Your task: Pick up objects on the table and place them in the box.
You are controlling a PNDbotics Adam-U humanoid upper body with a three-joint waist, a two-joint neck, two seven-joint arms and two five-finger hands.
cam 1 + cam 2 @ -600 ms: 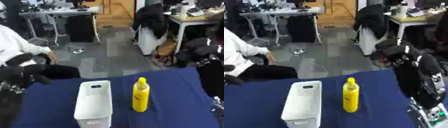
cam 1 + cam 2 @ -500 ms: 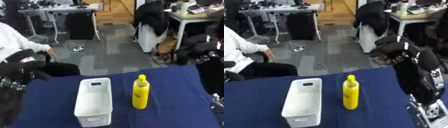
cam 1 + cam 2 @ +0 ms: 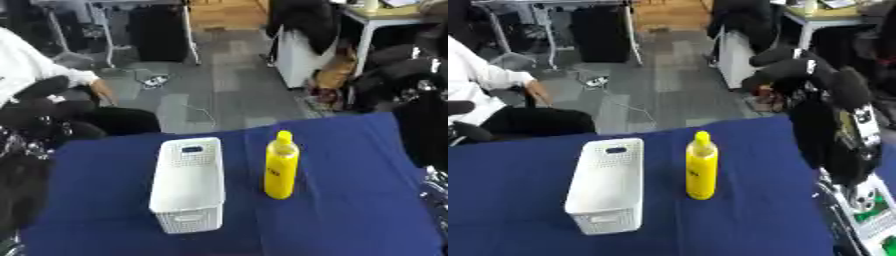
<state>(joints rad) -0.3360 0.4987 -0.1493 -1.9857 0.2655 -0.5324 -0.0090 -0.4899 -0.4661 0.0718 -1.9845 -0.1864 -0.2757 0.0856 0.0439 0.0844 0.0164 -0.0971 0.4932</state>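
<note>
On the blue table (image 3: 350,200) the white box (image 3: 187,185) stands at about 9 o'clock of the yellow bottle (image 3: 281,166), just beside it but apart. The bottle is upright, looks like stiff, smooth, light plastic and may tip, so its mid-body is the place to take it. The right hand (image 3: 794,67) is raised at 2 o'clock of it with curled fingers holding nothing; the left hand (image 3: 48,107) shows dark at 9 o'clock, its fingers unreadable.
</note>
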